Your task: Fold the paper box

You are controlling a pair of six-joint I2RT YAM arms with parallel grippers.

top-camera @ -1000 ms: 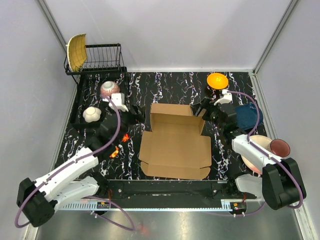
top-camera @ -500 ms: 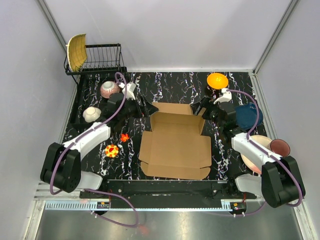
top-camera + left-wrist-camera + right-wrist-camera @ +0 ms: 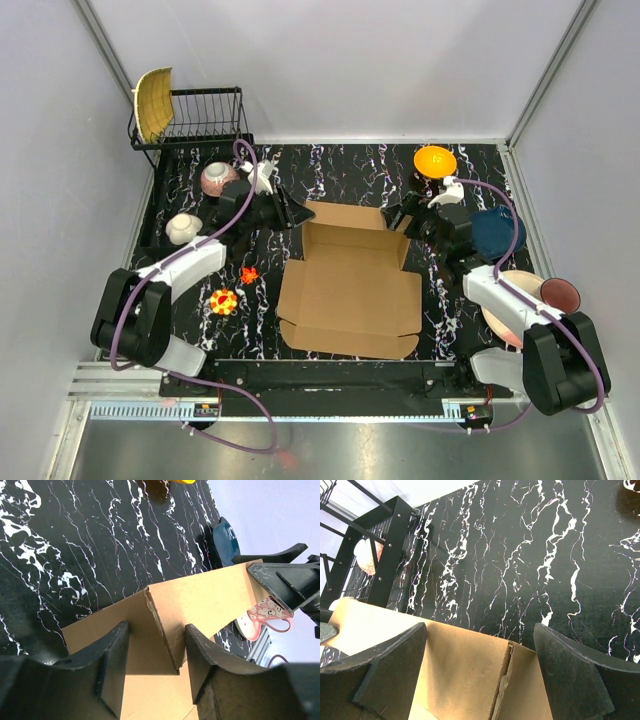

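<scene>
The brown paper box (image 3: 350,290) lies open in the middle of the table, its back wall and back corner flaps raised. My left gripper (image 3: 291,212) is at the box's back left corner. In the left wrist view the gripper (image 3: 157,667) is open and straddles the raised corner flap (image 3: 167,630), which stands closer to the right finger (image 3: 212,665). My right gripper (image 3: 400,216) is at the back right corner. In the right wrist view it (image 3: 480,675) is open wide, with the cardboard wall and its creased corner (image 3: 502,680) between the fingers.
A black dish rack (image 3: 195,120) with a yellow bowl (image 3: 152,100) stands at the back left. A pink bowl (image 3: 216,178) and a white bowl (image 3: 183,228) sit left of the box. An orange bowl (image 3: 434,160), a blue bowl (image 3: 497,232) and a plate with a cup (image 3: 558,293) are on the right. Small orange toys (image 3: 224,301) lie left of the box.
My left arm has swung in from the left and its gripper has reached the box's back left corner flap. My right gripper has barely moved.
</scene>
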